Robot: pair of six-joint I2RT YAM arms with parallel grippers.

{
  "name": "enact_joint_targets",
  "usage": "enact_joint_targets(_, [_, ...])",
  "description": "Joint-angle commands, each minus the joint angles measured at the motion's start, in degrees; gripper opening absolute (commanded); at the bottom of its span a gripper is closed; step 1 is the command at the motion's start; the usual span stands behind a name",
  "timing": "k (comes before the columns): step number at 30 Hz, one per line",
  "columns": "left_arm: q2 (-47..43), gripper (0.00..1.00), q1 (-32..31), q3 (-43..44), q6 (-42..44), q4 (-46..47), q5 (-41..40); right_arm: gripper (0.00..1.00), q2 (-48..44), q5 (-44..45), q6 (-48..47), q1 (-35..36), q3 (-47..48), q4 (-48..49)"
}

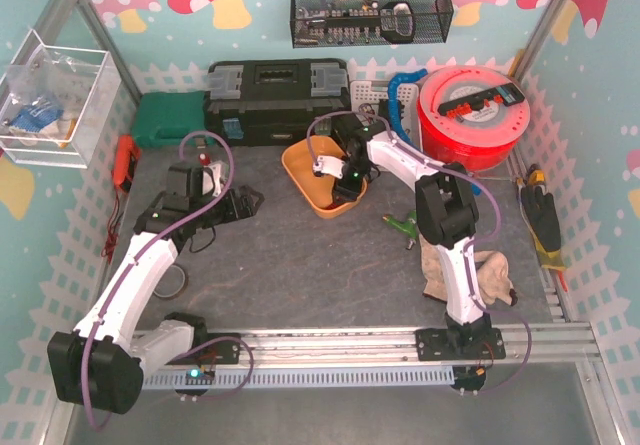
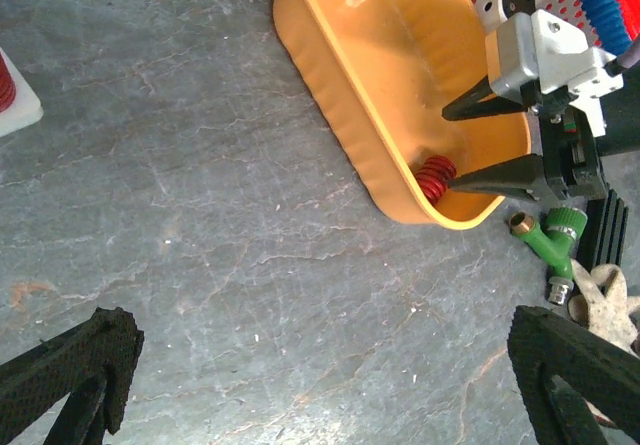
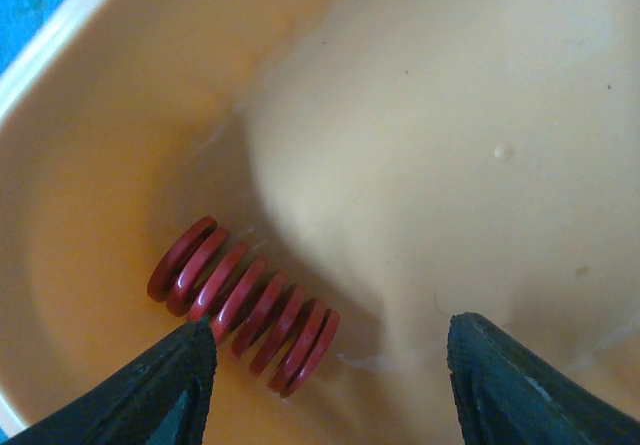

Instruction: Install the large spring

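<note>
The large spring (image 3: 243, 305), a red coil, lies on its side on the floor of the orange tub (image 1: 300, 160), close to the tub's near wall. The right pincer (image 3: 330, 327) reaches down into the tub with its jaws parted around empty space. One dark finger (image 3: 180, 385) stands just beside the coil's near end, and whether it touches the coil cannot be told; the other finger is well clear, so the spring is not gripped. From the left wrist view the same coil (image 2: 433, 178) shows at the tub's corner beside the lower fingertip of the right pincer (image 2: 450, 148). The left pincer (image 2: 318, 325) hovers over the bare grey tabletop (image 2: 200, 215), spread wide and holding nothing. A green hose fitting (image 2: 555, 240) with a brass end lies on the tabletop just outside the tub, near a crumpled rag (image 1: 480, 265). A black strip label sits on the red spool (image 1: 472, 115) at the back, its print too small to read, and no brand can be made out on the black toolbox (image 1: 275, 95).
</note>
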Motion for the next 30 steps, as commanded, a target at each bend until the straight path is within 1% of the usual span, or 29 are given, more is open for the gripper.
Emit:
enact_joint_targets(1, [-0.6,0.99,-0.2,1.0,0.2,-1.2,1.8,0.65,2.5,-3.5,-9.6,-0.8,1.8,-3.1])
enact_joint_targets(8, [-0.2,0.99,-0.2,2.2,1.8,-2.2,0.2,0.64,7.6,-3.9,-13.9,-1.1,6.2,-4.5])
enact_joint_targets(12, [0.3,0.99,-0.2,2.6,1.8,-2.3,-0.2,0.62,9.6,-0.6,-13.2,-1.2,8.3,-2.9])
enact_joint_targets(15, [0.7,0.99,-0.2,2.6,1.6,-2.2,-0.6,0.61,10.8,3.8,-9.6,-2.0,10.5,0.9])
enact_joint_targets(16, [0.8,0.99,-0.2,2.6,1.6,-2.2,-0.8,0.61,11.2,3.8,-8.4,-2.4,11.9,1.5])
enact_joint_targets(18, [1.0,0.99,-0.2,2.8,1.6,-2.2,-0.8,0.61,10.9,1.5,-5.9,-3.1,14.5,3.1])
enact_joint_targets(21, [1.3,0.99,-0.2,2.9,1.6,-2.0,-0.9,0.63,10.6,-4.7,-2.7,-3.7,18.9,3.6])
enact_joint_targets(23, [1.7,0.99,-0.2,3.1,1.6,-1.9,-1.0,0.64,10.7,-5.6,1.6,-3.7,21.5,3.7])
enact_joint_targets(24, [1.8,0.99,-0.2,3.1,1.8,-1.9,-1.1,0.64,10.9,-5.2,5.7,-3.7,22.4,4.4])
enact_joint_targets(27, [1.8,0.99,-0.2,3.2,2.2,-1.7,-2.0,0.65,11.1,-3.9,22.4,-3.7,24.3,5.2])
enact_joint_targets(29, [1.6,0.99,-0.2,3.1,2.4,-1.7,-2.6,0.64,9.9,-4.7,32.1,-3.5,22.6,5.3])
enact_joint_targets(30, [1.5,0.99,-0.2,3.0,2.5,-1.5,-2.8,0.65,7.7,-5.5,36.5,-3.2,20.3,6.4])
